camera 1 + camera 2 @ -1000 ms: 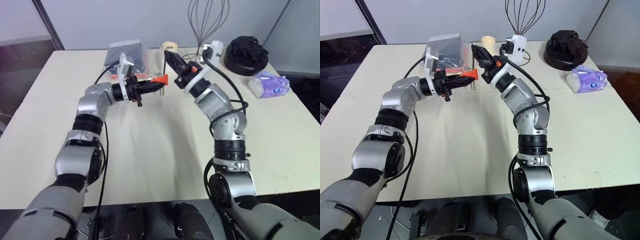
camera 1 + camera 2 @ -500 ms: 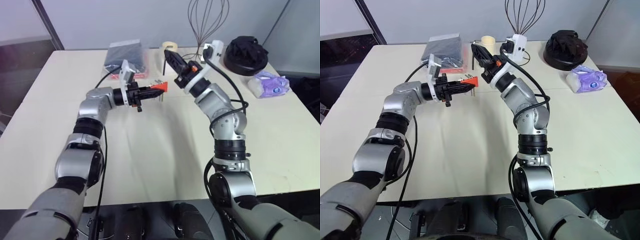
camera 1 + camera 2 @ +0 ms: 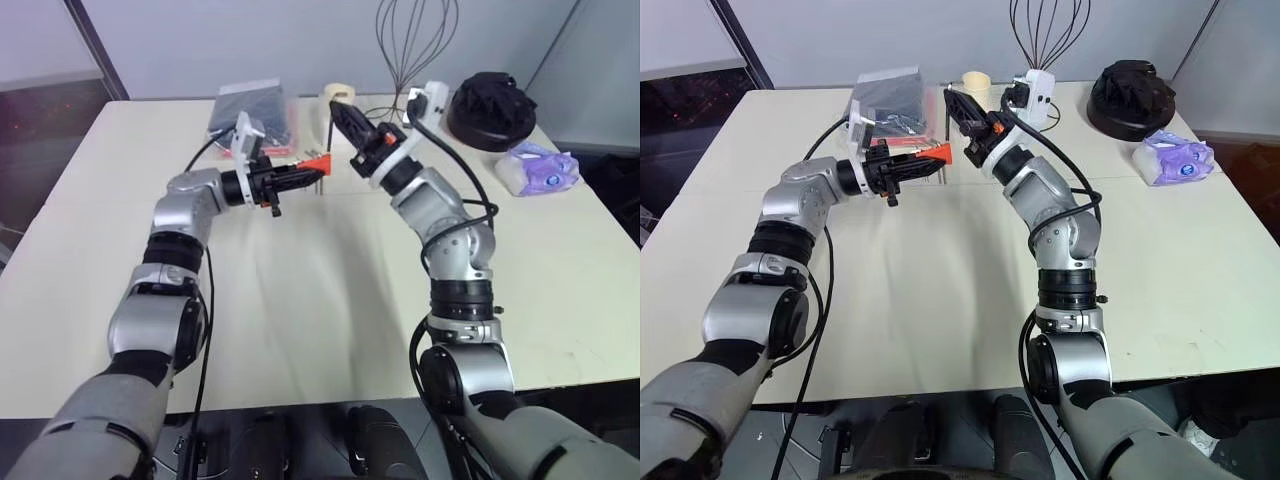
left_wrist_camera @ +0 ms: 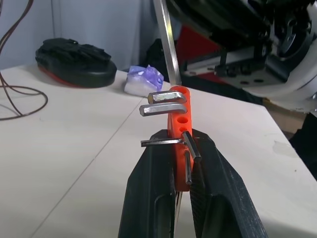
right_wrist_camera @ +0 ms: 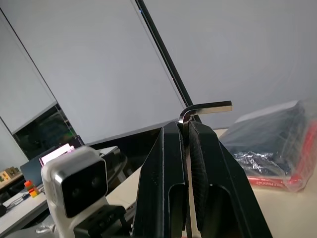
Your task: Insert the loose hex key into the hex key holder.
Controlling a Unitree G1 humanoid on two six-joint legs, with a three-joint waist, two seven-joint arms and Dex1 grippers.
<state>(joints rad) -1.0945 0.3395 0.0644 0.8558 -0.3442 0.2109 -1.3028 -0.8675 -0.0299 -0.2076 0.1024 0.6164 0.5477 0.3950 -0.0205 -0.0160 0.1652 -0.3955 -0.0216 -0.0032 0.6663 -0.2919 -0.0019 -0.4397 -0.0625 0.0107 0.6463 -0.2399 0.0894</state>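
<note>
the right gripper [image 5: 186, 130] has its two black fingers [image 5: 167, 163] pressed together on the hex key [image 5: 205, 108], whose short bent end juts sideways just past the fingertips. beyond the fingers lies a plastic-wrapped dark pack [image 5: 270, 146]; beside them sits a white camera [image 5: 77, 186].

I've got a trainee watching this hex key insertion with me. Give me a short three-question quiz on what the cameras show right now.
1. True or false: the loose hex key lies on the table.
2. Which pincer holds the hex key holder? A) left pincer B) right pincer C) neither
3. Fill in: in the left wrist view the holder's upper holes stand ____ while bent key ends stick out above and below them.

Key
1. False: the right pincer is shut on it, with its bent end poking past the fingertips.
2. A: the left pincer is shut on the red-orange block.
3. Empty.
</note>
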